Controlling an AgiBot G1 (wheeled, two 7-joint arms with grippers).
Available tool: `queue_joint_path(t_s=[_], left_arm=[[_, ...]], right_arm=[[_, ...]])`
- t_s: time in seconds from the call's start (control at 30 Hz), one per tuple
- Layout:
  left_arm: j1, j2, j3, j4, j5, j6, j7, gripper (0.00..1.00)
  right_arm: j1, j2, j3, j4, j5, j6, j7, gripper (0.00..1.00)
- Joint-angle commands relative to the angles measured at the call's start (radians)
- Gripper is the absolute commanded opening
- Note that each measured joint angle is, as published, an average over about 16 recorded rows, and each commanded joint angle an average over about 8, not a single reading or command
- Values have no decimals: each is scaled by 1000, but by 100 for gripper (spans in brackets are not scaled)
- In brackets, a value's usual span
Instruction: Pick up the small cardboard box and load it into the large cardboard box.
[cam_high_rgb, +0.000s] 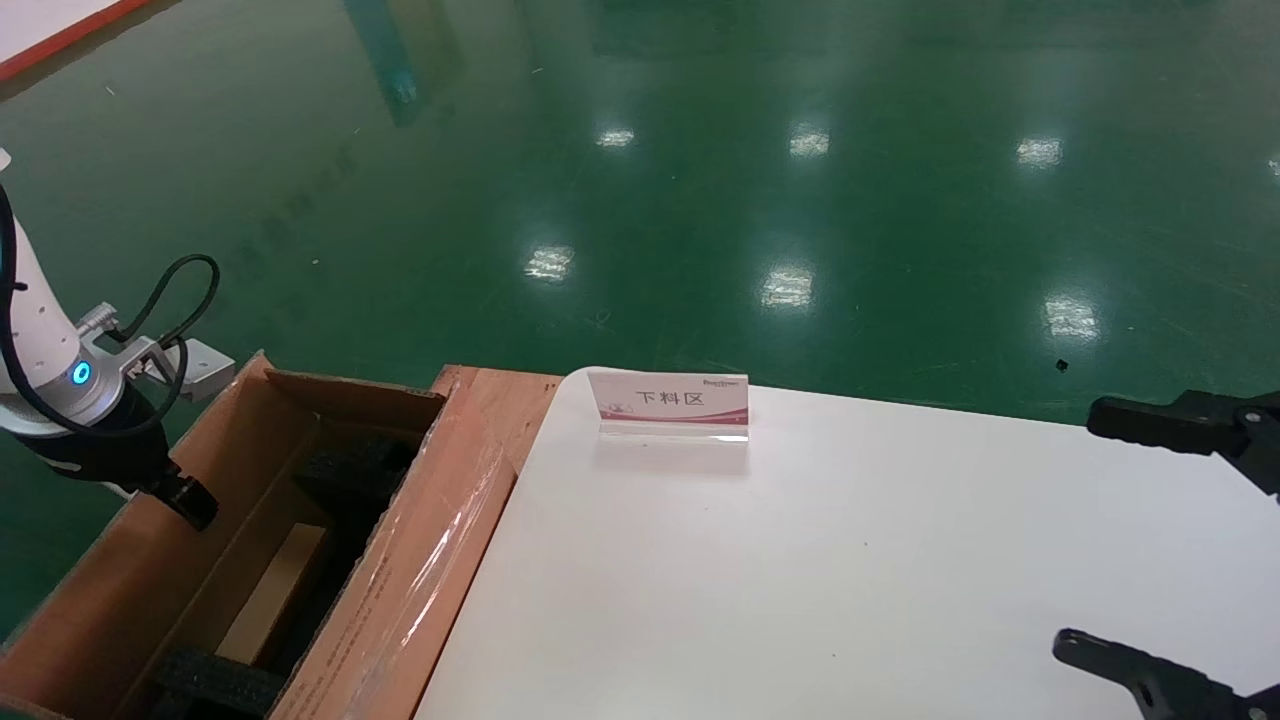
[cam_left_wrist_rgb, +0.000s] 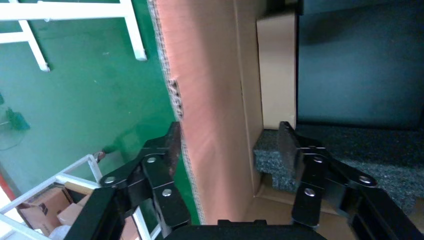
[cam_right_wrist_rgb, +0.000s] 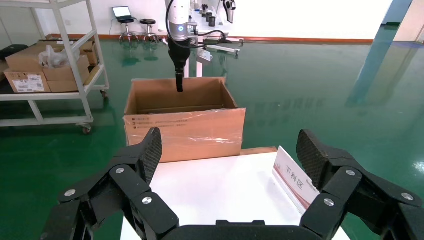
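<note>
You only see part of the small box (cam_high_rgb: 272, 592), a plain pinkish-tan slab deep inside the carton (cam_high_rgb: 130, 560) btwn black foam (cam_high_rgb: 355, 470). Left gripper (cam_left_wrist_rgb: 227, 145) is spread, straddling the carton's left wall. Right gripper (cam_high_rgb: 1150, 530), cut off at frame edge, is spread over the table (cam_high_rgb: 800, 560).

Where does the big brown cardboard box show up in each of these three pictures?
Head view: the large cardboard box fills the lower left corner, beside the white table.
Left wrist view: its side wall runs up the middle, straddled by the open left tool.
Right wrist view: it stands in the middle distance, beyond the open right tool.
Shared landmark: the plastic-wrapped side, also in the right wrist view.
</note>
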Motion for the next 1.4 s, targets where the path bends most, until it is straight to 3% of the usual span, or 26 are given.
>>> queue_joint_path(t_s=[0.03, 0.43, 0.87, 1.13, 1.4], left_arm=[[2, 0, 1, 4, 0, 3, -4, 100], [-105, -5, -48, -197, 24, -77, 72, 100], [-217, -91, -149, -435, -34, -221, 157, 100], [-194, -94, -199, -449, -72, -236, 203, 100], [-38, -92, -420, -443, -143, -167, 319, 100]], right_arm=[[0, 0, 0, 0, 0, 0, 0, 100], [0, 0, -1, -1, 0, 0, 0, 100], [1, 0, -1, -1, 1, 0, -1, 100], [0, 0, -1, -1, 0, 0, -1, 100], [1, 0, -2, -2, 0, 0, -1, 100]])
